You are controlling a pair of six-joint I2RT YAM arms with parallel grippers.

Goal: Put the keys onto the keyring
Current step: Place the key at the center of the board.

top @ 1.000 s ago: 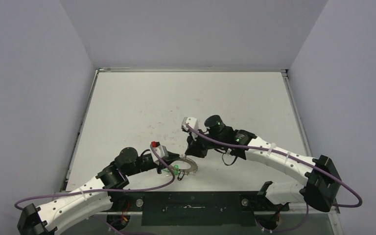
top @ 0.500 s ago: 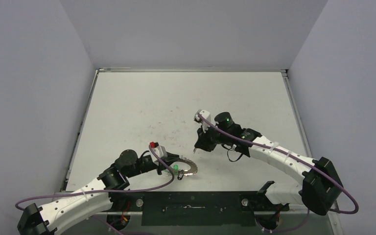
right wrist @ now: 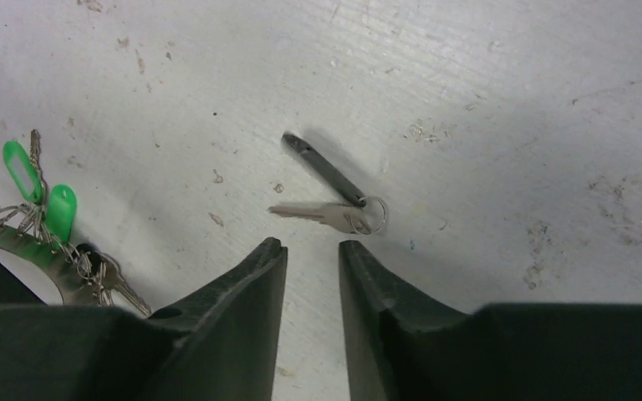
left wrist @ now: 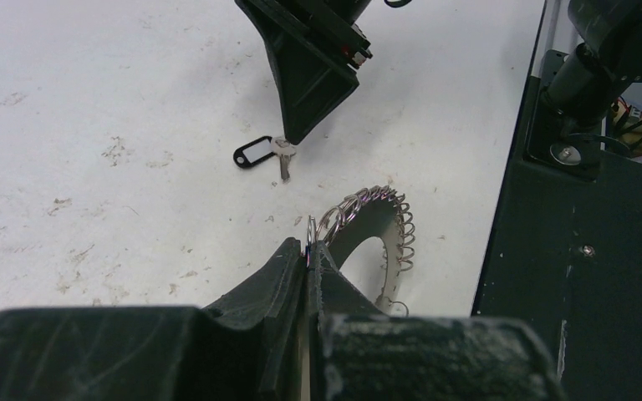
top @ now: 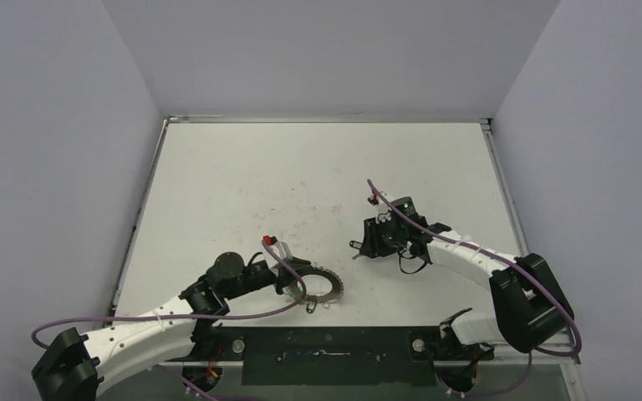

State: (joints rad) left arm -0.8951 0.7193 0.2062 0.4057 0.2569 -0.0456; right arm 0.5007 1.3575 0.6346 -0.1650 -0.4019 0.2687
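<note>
My left gripper [left wrist: 309, 247] is shut on a small wire loop at the rim of the keyring [left wrist: 382, 219], a scalloped silver hoop held up near the table's front edge [top: 338, 285]. Two green tags [right wrist: 60, 210] and silver keys hang at the ring [right wrist: 12, 236]. A silver key [right wrist: 324, 215] joined to a black tag [right wrist: 326, 172] lies loose on the table. My right gripper [right wrist: 311, 249] is open just short of it, with nothing between its jaws. The left wrist view shows the same black-tagged key [left wrist: 261, 153] under the right gripper's fingers [left wrist: 311, 92].
The black base plate [left wrist: 577, 251] and the arm mounts run along the table's near edge, right beside the ring. Grey walls close the table [top: 318, 167] on three sides. Its white top is scuffed with small marks.
My right gripper has moved right, away from the ring, and its jaws have opened; the black-tagged key now lies on the table. The left gripper, still shut, has shifted the ring slightly right.
</note>
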